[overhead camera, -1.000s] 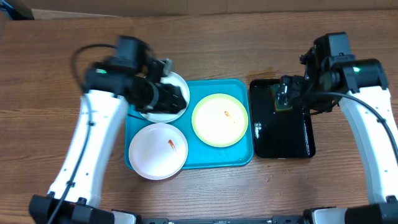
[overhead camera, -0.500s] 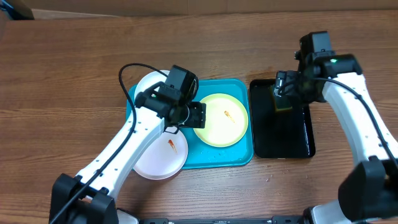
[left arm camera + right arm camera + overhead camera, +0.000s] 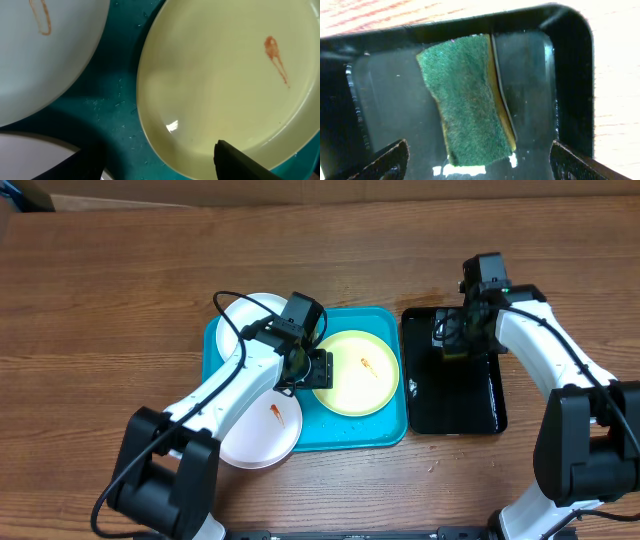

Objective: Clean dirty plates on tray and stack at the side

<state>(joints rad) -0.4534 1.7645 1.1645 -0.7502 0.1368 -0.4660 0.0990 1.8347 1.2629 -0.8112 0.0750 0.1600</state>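
The turquoise tray (image 3: 383,430) holds three plates. A pale yellow-green plate (image 3: 355,380) with an orange-red smear lies on its right half. A white plate (image 3: 245,320) sits at the back left corner. Another white plate (image 3: 255,435) with a smear overhangs the front left edge. My left gripper (image 3: 318,368) is open and low, astride the yellow-green plate's left rim (image 3: 150,125), one finger over the plate and one outside it. My right gripper (image 3: 452,340) is open above the green sponge (image 3: 465,100), which lies between its fingers.
A black tray (image 3: 470,405), wet inside, stands right of the turquoise tray and holds the sponge at its back end. Bare wooden table (image 3: 100,300) lies left of and behind the trays. The left arm's cable arches over the back white plate.
My left arm has swung right from the back white plate to the yellow-green plate's left rim. My right gripper has shifted slightly left over the sponge.
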